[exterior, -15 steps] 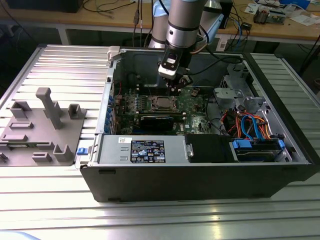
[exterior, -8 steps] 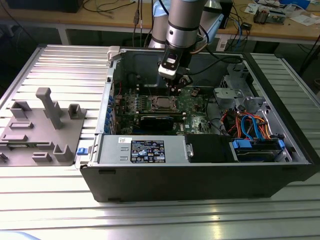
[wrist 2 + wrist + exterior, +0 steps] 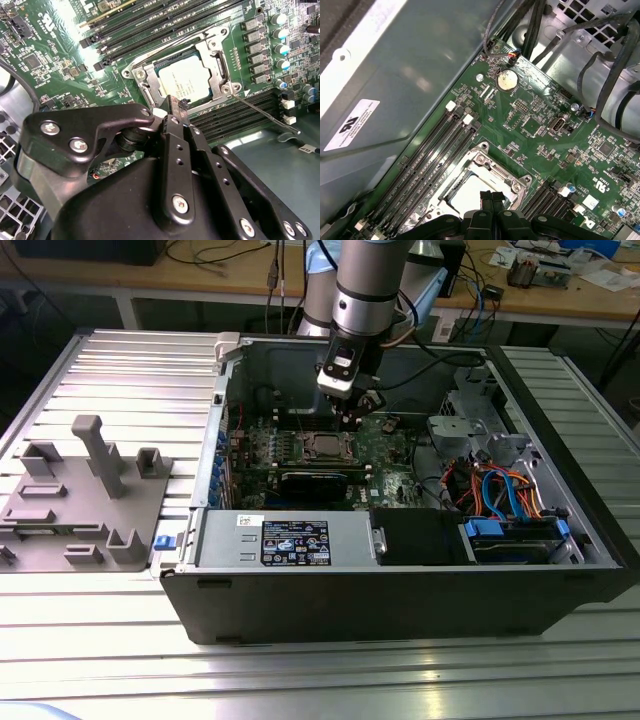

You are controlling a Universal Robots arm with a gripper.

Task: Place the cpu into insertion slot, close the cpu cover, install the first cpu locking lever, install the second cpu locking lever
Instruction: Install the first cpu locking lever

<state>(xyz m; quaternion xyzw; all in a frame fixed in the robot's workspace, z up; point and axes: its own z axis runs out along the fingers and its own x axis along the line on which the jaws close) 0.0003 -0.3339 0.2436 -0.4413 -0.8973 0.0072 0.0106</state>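
Observation:
The cpu (image 3: 186,80) lies flat in the insertion slot, its dull silver top showing; the slot's contact field is hidden under it. The cpu cover (image 3: 218,62) lies down around the chip as a silvery frame, seen too in the first wrist view as the cover (image 3: 492,167) around the cpu (image 3: 470,197). A thin wire locking lever (image 3: 260,112) sticks up from the socket's corner, not yet pressed down. My gripper (image 3: 174,102) hovers just above the socket's edge with its black fingers pressed together and nothing between them. In the exterior view the gripper (image 3: 350,412) hangs over the cpu (image 3: 325,447).
Rows of memory slots (image 3: 150,25) run beside the socket. A long black card (image 3: 315,483) and a power supply (image 3: 290,537) sit nearer the case front. Orange and blue cables (image 3: 495,495) crowd the exterior view's right. A grey fixture (image 3: 90,490) stands outside the case.

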